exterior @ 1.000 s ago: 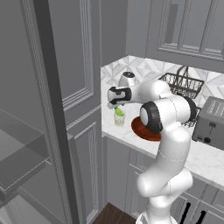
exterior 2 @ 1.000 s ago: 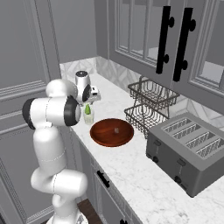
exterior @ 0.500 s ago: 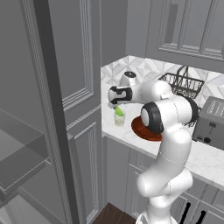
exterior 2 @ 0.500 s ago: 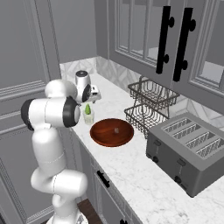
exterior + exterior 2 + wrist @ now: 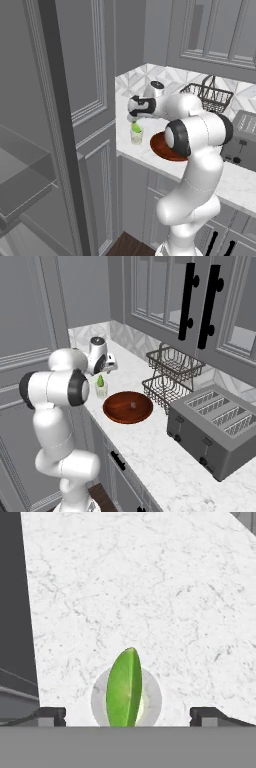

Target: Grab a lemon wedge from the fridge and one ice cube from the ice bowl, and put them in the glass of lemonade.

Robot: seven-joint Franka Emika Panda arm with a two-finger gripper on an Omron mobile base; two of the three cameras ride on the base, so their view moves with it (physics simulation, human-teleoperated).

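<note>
The lemon wedge [image 5: 125, 687], green and upright, stands in the glass of lemonade [image 5: 152, 699] on the white marble counter. My gripper [image 5: 128, 716] hangs open just above it, with one fingertip [image 5: 52, 714] on each side and clear of the wedge. From the base, the wedge [image 5: 135, 128] pokes out of the glass [image 5: 136, 136] right under the gripper [image 5: 134, 119]. The reddish-brown ice bowl [image 5: 128, 407] lies beside the glass [image 5: 101, 391] and holds a tiny ice cube [image 5: 133, 404]. The fridge [image 5: 55, 100] stands open at the left, its glass shelf [image 5: 22, 187] showing.
A dark two-tier wire basket [image 5: 172, 373] stands behind the bowl against the tiled wall. A grey toaster [image 5: 220, 426] sits farther right on the counter. Upper cabinets with black handles [image 5: 187, 303] hang overhead. The counter edge [image 5: 145, 162] runs just in front of the glass.
The jaws have spread wide and let go of the lemon wedge, which now stands in the glass. The arm has barely moved.
</note>
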